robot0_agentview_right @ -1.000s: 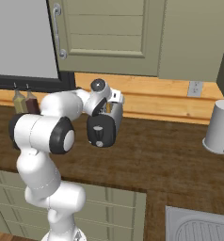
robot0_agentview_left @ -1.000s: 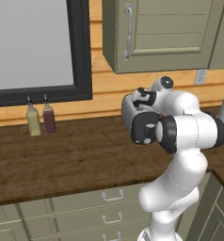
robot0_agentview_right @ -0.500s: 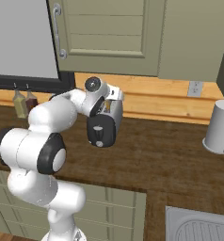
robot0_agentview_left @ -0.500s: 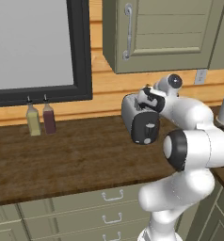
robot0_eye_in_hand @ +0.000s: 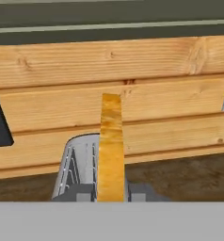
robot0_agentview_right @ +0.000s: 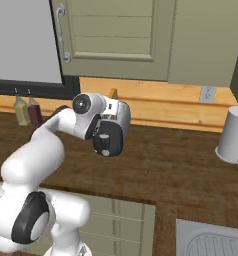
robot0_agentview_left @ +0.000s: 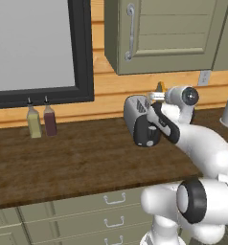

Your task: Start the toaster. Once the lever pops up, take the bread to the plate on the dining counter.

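Note:
The silver-white toaster (robot0_agentview_left: pixel 135 115) with its black end panel (robot0_agentview_right: pixel 109 140) stands on the dark wood worktop by the wooden wall. The tan-yellow bread (robot0_eye_in_hand: pixel 111 150) stands upright and edge-on just above the toaster's slots (robot0_eye_in_hand: pixel 81 164), in line with my hand. My gripper (robot0_agentview_left: pixel 156 94) hangs over the toaster's top and is shut on the bread, whose top edge (robot0_agentview_right: pixel 113 93) pokes up beside the hand. My fingertips are hidden. The plate and the dining counter are out of view.
Two small bottles (robot0_agentview_left: pixel 33 122) (robot0_agentview_left: pixel 50 119) stand at the wall to the left. A white paper towel roll stands at the right, and a sink (robot0_agentview_right: pixel 211 242) lies at the near right. A cabinet (robot0_agentview_left: pixel 173 33) hangs above the toaster.
My elbow has swung low and to the side while the hand stayed over the toaster. The bread's top edge now shows above the hand.

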